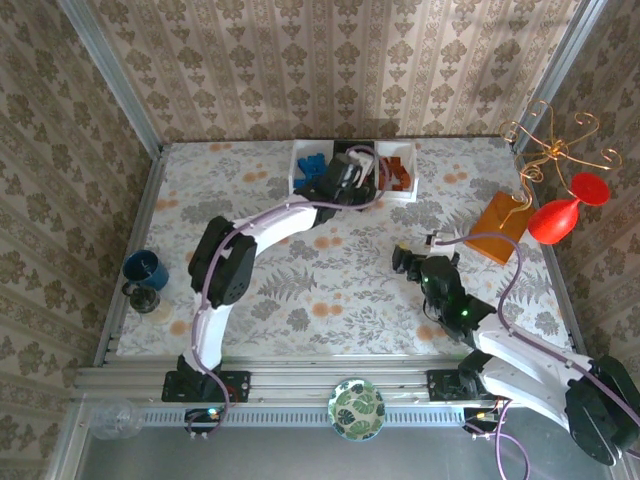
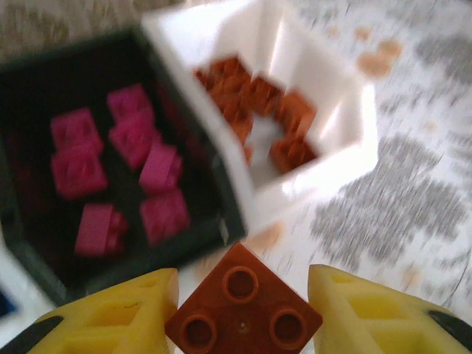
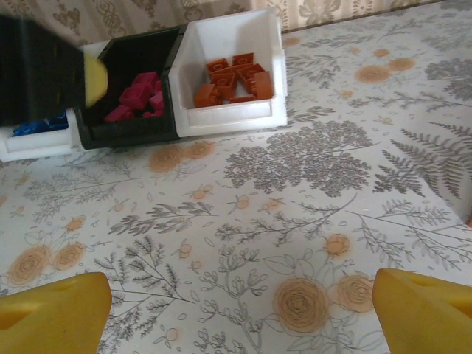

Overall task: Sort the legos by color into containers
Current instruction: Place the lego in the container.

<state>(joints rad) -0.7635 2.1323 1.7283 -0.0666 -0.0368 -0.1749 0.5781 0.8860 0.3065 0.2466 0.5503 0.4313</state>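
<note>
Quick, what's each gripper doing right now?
Left gripper: letting go of a brown-orange brick.
Right gripper: open, holding nothing.

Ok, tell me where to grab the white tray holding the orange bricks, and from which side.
Pinch the white tray by its near wall, coming straight down from above, one finger inside and one outside. Its left wall sits against the black tray, leaving no gap there, while the near rim is bare, though the orange bricks lie mostly toward that side.
</note>
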